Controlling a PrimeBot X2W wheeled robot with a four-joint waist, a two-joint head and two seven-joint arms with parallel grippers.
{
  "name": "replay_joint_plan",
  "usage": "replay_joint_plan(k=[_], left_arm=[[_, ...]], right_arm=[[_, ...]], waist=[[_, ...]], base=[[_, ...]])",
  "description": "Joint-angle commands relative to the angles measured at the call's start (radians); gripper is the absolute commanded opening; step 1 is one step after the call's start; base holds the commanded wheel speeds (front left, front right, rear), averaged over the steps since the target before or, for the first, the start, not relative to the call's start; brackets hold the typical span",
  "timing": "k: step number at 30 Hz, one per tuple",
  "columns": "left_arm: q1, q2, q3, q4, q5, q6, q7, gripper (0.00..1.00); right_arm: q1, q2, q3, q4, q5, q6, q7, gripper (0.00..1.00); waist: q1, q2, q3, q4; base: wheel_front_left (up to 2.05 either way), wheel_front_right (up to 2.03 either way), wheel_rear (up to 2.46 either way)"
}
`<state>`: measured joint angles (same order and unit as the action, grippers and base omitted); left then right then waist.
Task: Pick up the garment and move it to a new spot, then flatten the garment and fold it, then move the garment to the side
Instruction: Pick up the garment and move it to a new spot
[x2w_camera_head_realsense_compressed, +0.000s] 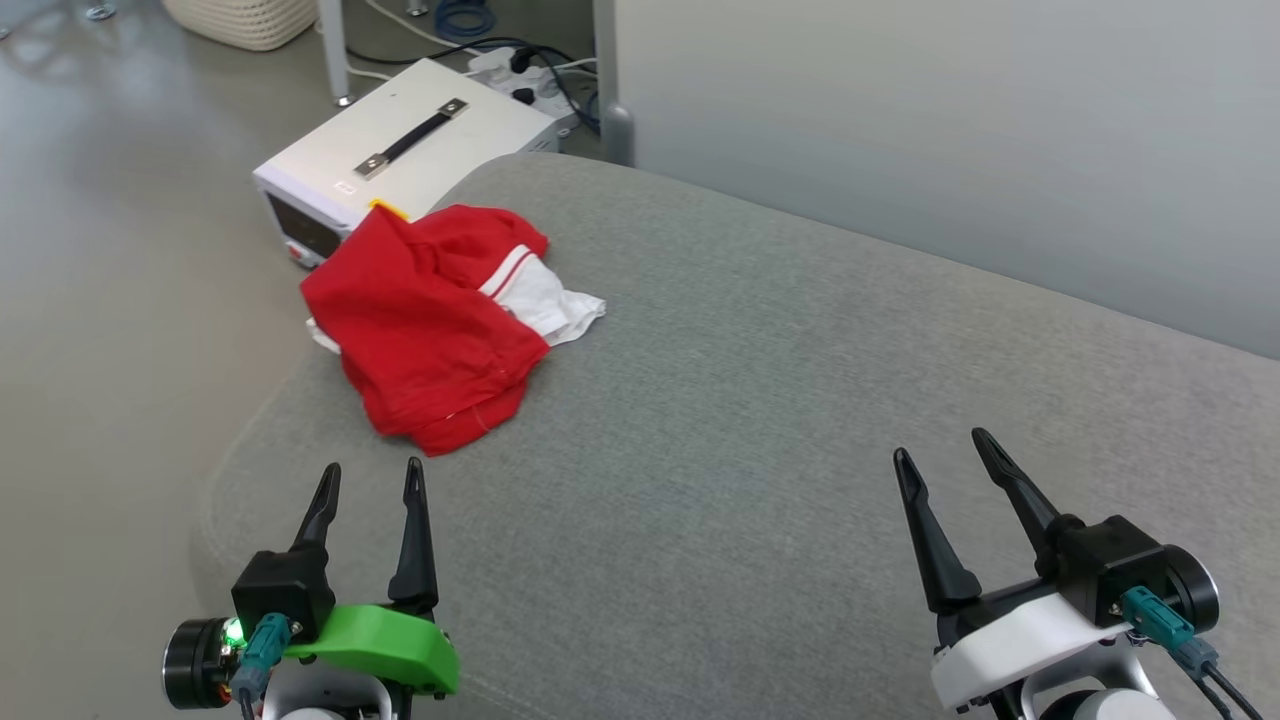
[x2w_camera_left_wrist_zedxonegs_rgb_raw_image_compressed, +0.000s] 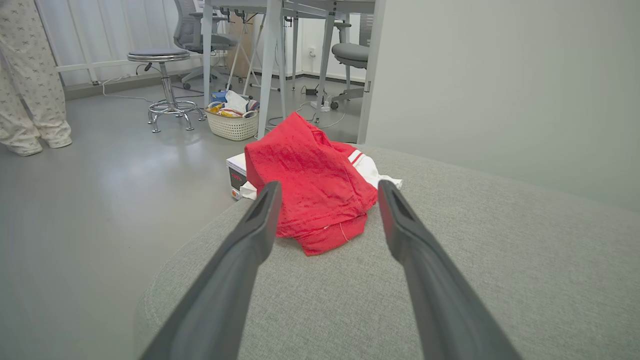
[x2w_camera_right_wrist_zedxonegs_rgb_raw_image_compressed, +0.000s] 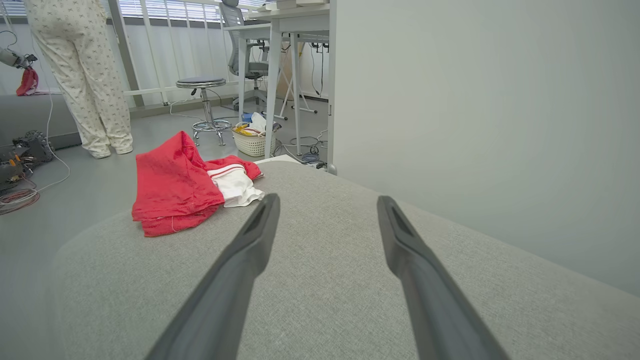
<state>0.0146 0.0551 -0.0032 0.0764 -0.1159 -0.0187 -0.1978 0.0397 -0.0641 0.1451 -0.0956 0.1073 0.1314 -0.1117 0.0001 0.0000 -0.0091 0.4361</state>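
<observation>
Garment (x2w_camera_head_realsense_compressed: 430, 320) lies crumpled in a red heap at the far left corner of the grey cushioned surface (x2w_camera_head_realsense_compressed: 760, 420). One white sleeve spills toward the middle, and its left side is draped right at the rounded edge. That placement is the main risk: a nudge from the near side, rather than a clean pinch, would likely slide the heap over the edge onto the floor beside the white box (x2w_camera_head_realsense_compressed: 400, 150). A shallow pinch may catch just the top layer, so the rest trails and drags. The left gripper (x2w_camera_head_realsense_compressed: 373, 466) hovers at the near left edge, fingers spread wide and empty, near the heap. The right gripper (x2w_camera_head_realsense_compressed: 940, 445), equally wide and empty, is well apart, too far to steady anything.
</observation>
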Motion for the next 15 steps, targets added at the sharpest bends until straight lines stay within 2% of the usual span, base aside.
replay_joint_plan(k=[1,15], left_arm=[[-0.006,-0.004,0.001,0.003,-0.011,-0.006,-0.012,1.0],[-0.023,-0.004,0.013,0.021,-0.012,-0.015,-0.041,1.0]], right_arm=[[-0.007,-0.004,0.004,-0.005,-0.002,-0.001,-0.01,1.0],[-0.016,-0.007,0.022,-0.008,-0.011,-0.001,-0.025,1.0]], waist=[[-0.0001,0.0,0.004,0.043],[-0.0001,0.0,0.02,0.138]], base=[[0.0,0.0,0.0],[0.0,0.0,0.0]])
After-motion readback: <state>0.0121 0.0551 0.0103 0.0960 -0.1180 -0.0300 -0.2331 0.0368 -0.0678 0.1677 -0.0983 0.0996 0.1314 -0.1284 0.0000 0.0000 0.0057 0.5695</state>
